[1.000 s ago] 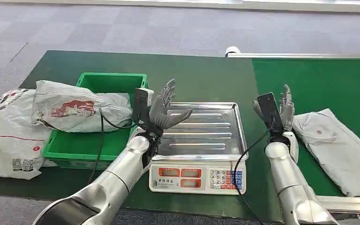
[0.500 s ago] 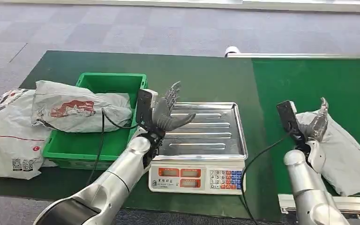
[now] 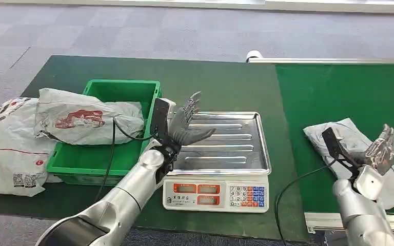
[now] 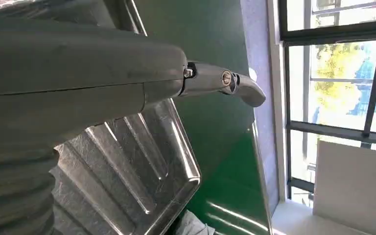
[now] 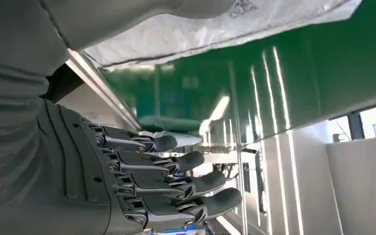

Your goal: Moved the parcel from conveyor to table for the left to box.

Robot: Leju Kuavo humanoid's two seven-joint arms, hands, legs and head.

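On the green conveyor (image 3: 338,87) at three o'clock, a grey parcel (image 3: 345,134) lies beneath the right hand (image 3: 380,152), fingers apart and empty; the left hand (image 3: 184,127), fingers spread, hovers over the scale tray (image 3: 236,148).

The parcel (image 3: 351,148) is a flat grey plastic mailer bag, slightly wrinkled, with a small reddish round mark on its upper face. It lies flat on the green conveyor (image 3: 338,92) belt, at the belt's near end, well to the right of the scale (image 3: 220,154), turned at an angle so one corner points toward the scale and its length runs off toward the belt's near right edge. Its near right part is hidden behind the right hand (image 3: 379,154). The box (image 3: 105,128) is a green plastic crate on the counter (image 3: 225,84), just left of the scale, with another grey mailer bag (image 3: 82,120) draped over its left rim.
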